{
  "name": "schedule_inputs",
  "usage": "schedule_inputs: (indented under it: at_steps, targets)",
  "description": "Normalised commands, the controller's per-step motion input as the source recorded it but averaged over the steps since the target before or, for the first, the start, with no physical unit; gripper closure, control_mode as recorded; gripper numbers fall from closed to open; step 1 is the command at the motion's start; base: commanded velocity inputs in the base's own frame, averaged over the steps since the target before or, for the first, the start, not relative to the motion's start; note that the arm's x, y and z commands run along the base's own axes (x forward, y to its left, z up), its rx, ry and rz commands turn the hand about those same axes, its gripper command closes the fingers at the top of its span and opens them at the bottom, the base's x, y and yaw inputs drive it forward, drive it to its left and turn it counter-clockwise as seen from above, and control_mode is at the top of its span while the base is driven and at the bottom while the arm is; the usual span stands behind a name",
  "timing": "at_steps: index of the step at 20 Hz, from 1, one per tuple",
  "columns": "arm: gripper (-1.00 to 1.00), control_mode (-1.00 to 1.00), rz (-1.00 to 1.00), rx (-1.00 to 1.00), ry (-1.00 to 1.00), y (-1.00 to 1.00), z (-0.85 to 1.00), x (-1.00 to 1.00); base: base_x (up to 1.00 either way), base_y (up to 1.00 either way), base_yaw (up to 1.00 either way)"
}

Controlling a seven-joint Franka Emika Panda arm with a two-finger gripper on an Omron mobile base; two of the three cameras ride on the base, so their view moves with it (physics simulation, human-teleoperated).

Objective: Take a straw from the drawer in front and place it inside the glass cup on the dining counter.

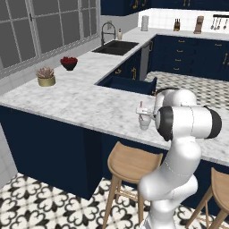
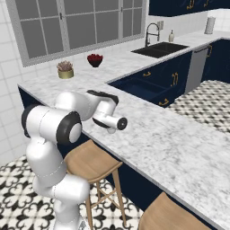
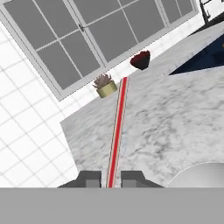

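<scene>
Hand view: the end effector [image 3: 111, 179] has its two dark fingers drawn close on the straw [image 3: 117, 131], which runs up between them as a thin, straight, red-and-white striped stick, its far end pointing toward the window wall. Below it lies the dining counter [image 3: 175, 118], a white-grey marble surface with soft veining. A pale rounded rim curves in at the lower right of this view; what it belongs to cannot be told.

In the left base view the white arm rises from the lower right, bends at a dark-banded elbow and reaches forward over the near edge of the surface, where the glass cup [image 1: 144, 121] stands, a small clear tumbler just beside the hand. The end effector itself shows at the counter's edge there. In the right base view the arm folds forward from the lower left, its wrist lying level above the marble.

Beyond the surface the drawer [image 1: 129, 84] stands pulled out, a shallow navy box. Farther along the marble sit a dark bowl of red berries [image 1: 69, 63] and a small potted succulent [image 1: 46, 76] in a yellowish pot. A black sink [image 1: 115, 47] with a dark tap lies near the grey-paned window [image 1: 40, 27]. Two wooden stools [image 1: 133, 166] stand under the overhang on a black-and-white patterned floor [image 1: 27, 201].
</scene>
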Motion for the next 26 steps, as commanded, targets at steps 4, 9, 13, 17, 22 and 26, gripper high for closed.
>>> schedule_inputs:
  at_steps: [4, 9, 13, 17, 22, 26]
  targets:
    - [-1.0, -1.0, 0.0, -0.01, 0.0, 0.0, 0.0, 0.03, 0.0, 0.0, 0.0]
    - [-1.0, -1.0, 0.0, 0.0, 0.0, -0.17, 0.01, 0.0, 0.0, 0.0, 0.0]
    - [-1.0, -1.0, 0.0, 0.0, 0.0, -0.22, 0.0, 0.0, 0.0, 0.0, 0.0]
    - [-1.0, -1.0, -0.02, -0.22, 0.1, -0.09, 0.01, 0.0, 0.0, 0.0, 0.0]
    - [-1.0, -1.0, -0.17, -0.35, 0.24, 0.0, 0.04, 0.0, 0.0, 0.0, 0.0]
    - [-1.0, -1.0, -0.23, -0.18, 0.21, 0.01, 0.55, 0.0, 0.0, 0.0, 0.0]
